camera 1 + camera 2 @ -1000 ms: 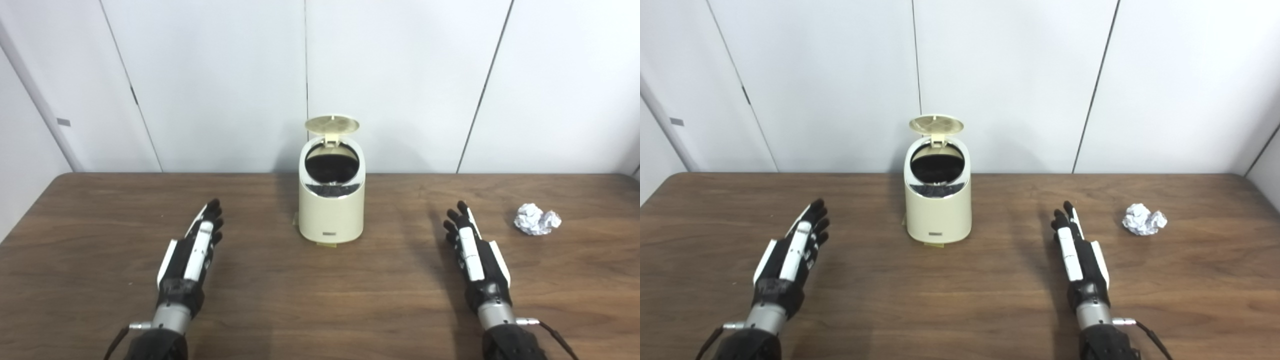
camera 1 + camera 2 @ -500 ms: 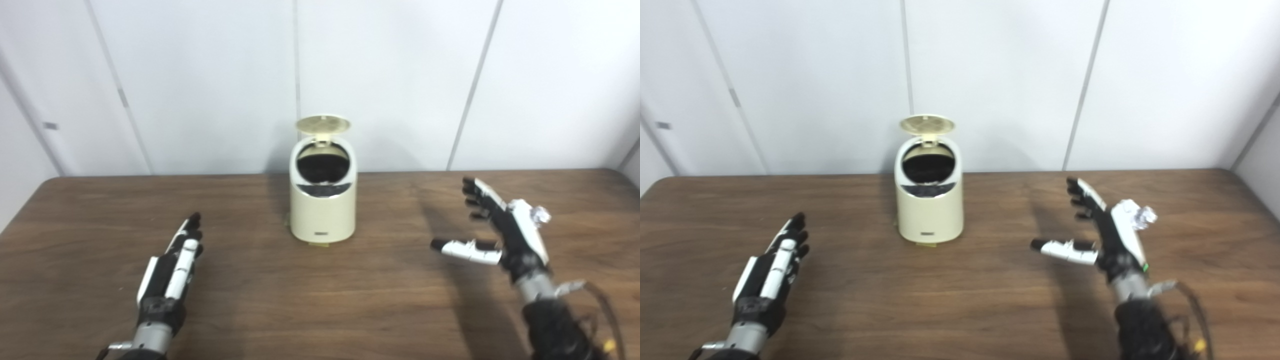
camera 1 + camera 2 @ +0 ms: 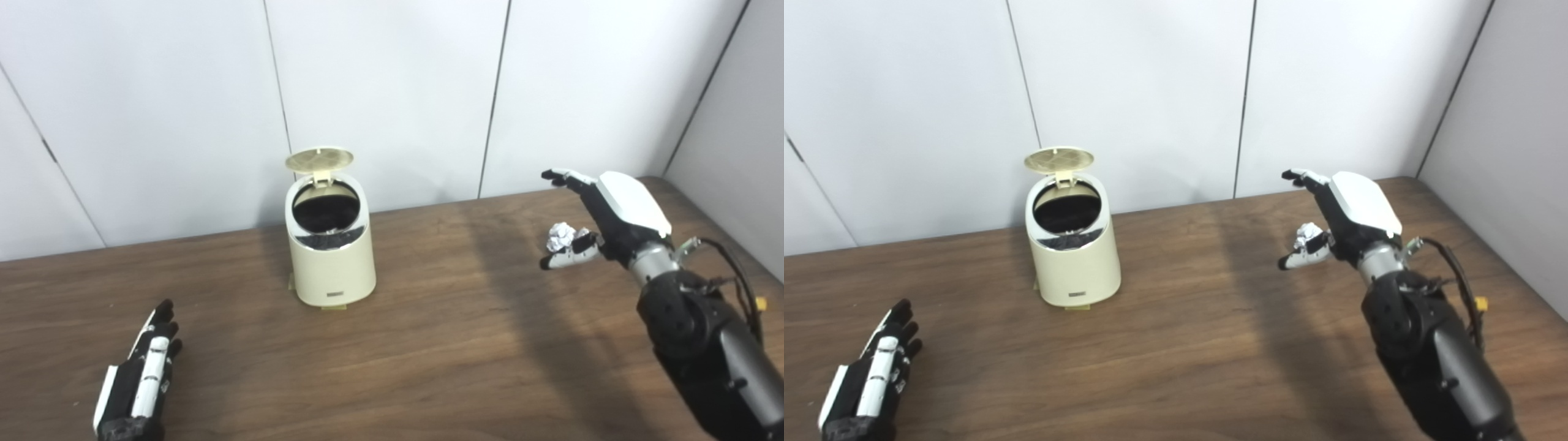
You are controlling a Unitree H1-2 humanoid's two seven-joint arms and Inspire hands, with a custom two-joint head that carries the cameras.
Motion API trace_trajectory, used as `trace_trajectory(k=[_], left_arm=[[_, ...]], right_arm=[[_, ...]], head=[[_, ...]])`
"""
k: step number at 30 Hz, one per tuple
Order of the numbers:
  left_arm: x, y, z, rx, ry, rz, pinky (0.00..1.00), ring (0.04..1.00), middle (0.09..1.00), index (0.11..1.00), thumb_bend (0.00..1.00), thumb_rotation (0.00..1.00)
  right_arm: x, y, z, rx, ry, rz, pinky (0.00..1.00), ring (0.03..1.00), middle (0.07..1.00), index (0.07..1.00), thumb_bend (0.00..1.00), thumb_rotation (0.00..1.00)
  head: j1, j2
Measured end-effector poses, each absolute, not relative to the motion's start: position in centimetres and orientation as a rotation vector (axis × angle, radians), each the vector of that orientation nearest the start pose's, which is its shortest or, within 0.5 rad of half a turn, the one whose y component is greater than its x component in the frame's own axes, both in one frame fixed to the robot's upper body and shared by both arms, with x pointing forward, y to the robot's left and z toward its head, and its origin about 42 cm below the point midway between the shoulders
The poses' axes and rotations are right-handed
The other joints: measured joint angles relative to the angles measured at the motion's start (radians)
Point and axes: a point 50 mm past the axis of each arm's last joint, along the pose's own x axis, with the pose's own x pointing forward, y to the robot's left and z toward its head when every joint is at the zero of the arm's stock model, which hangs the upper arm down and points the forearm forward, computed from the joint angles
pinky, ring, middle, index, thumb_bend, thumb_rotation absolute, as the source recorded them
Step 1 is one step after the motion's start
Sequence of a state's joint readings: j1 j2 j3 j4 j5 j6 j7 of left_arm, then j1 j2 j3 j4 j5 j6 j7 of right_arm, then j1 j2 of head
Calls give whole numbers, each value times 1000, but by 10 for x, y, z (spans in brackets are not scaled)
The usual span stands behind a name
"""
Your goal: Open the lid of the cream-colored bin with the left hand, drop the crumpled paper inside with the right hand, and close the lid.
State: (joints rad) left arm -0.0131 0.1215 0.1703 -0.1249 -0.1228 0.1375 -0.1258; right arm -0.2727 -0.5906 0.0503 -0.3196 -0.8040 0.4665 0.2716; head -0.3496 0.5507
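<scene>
A cream-coloured cylindrical plastic bin stands upright on the dark brown wood-grain surface, toward the far edge near the white panelled wall. Its round hinged lid is tipped up and back at the 12 o'clock side of the rim, leaving the mouth open. The inside looks black, like a dark liner; something pale shows at the front lip of the opening, too small to make out. A small yellowish tab shows under the bin's base at 6 o'clock.

The small crumpled ball of white paper lies on the surface well apart from the bin, out at the bin's 3 o'clock. The right robot hand hangs over it, back plate up, fingers spread and reaching forward, the thumb splayed just at the paper's 6 o'clock. The hand is part open and holds nothing; whether the thumb touches the paper cannot be told.

The left robot hand lies low over the surface at the bin's 7 o'clock, well apart from it, fingers straight and a little apart, empty.
</scene>
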Motion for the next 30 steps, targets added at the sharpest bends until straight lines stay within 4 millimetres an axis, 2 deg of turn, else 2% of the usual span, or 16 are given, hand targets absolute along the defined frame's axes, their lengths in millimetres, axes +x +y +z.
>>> trace_trajectory(k=[4, 6, 12, 15, 19, 22, 24, 30], left_arm=[[284, 288, 135, 4, -7, 24, 1000, 1000, 1000, 1000, 457, 785], [284, 287, 136, 1, -4, 22, 1000, 1000, 1000, 1000, 449, 771], [283, 288, 144, -14, -5, 12, 1000, 1000, 1000, 1000, 399, 814], [281, 288, 148, -13, 11, 16, 1000, 1000, 1000, 1000, 399, 812], [279, 288, 152, -19, 10, 12, 1000, 1000, 1000, 1000, 375, 786], [280, 289, 151, -17, 22, 4, 1000, 1000, 1000, 1000, 341, 792], [280, 291, 152, -8, 26, 0, 1000, 1000, 1000, 1000, 325, 782], [281, 290, 159, 12, 17, -7, 1000, 1000, 1000, 1000, 297, 765]], right_arm=[[354, -352, 281, -1357, 28, -169, 800, 889, 857, 850, 882, 56], [363, -358, 276, -1365, 85, -156, 800, 883, 857, 848, 891, 50], [390, -371, 266, -1356, 220, -140, 786, 879, 873, 848, 886, 33], [403, -375, 262, -1345, 257, -134, 809, 896, 877, 846, 871, 43], [419, -381, 252, -1318, 327, -128, 757, 900, 901, 854, 864, 50], [427, -380, 245, -1298, 360, -119, 722, 862, 899, 852, 878, 67], [431, -377, 242, -1287, 368, -114, 639, 782, 836, 850, 882, 63], [444, -376, 233, -1291, 399, -108, 623, 750, 799, 832, 868, 51]], head=[[-17, 0], [-28, 2], [-61, 3], [-72, 6], [-72, 11], [-72, 11], [-71, 12], [-63, 20]])
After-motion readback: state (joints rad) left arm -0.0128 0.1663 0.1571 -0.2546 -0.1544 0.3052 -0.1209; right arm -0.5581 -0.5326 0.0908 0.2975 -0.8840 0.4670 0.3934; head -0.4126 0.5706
